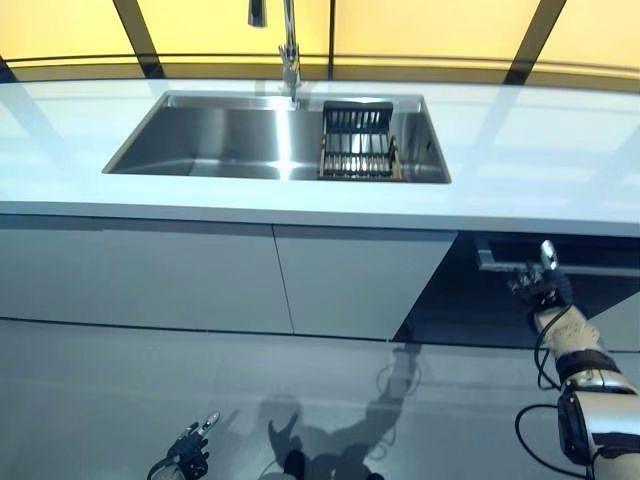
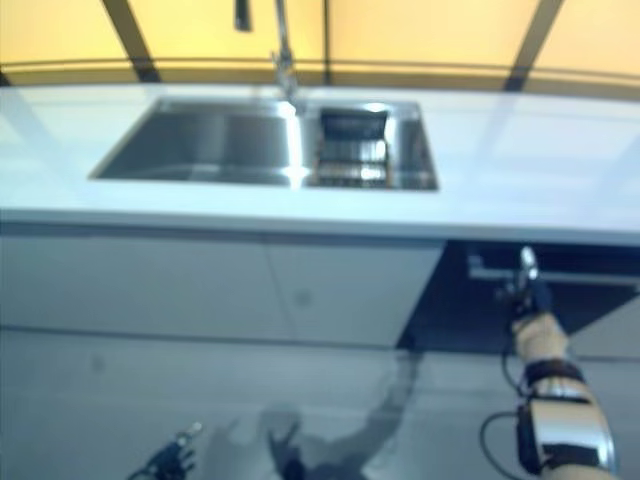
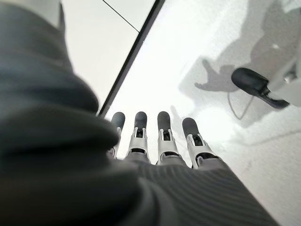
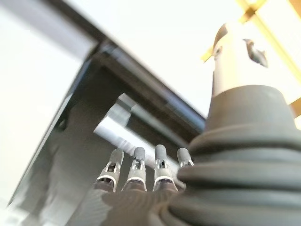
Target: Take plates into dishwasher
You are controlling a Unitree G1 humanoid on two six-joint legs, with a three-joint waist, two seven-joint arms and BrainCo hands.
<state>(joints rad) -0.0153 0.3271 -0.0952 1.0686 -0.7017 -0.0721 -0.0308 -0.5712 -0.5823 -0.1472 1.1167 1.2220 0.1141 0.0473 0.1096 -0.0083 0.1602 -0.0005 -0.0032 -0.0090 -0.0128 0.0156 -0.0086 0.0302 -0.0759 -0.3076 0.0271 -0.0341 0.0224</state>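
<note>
Brushed steel sink (image 1: 230,140), glossy white countertop (image 1: 540,170)

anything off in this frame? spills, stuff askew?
Nothing spilled or damaged. One oddity: no plates in view, only a dish rack in the sink. Right hand, fingers straight, reaches toward the dishwasher handle; left hand hangs low.
</note>
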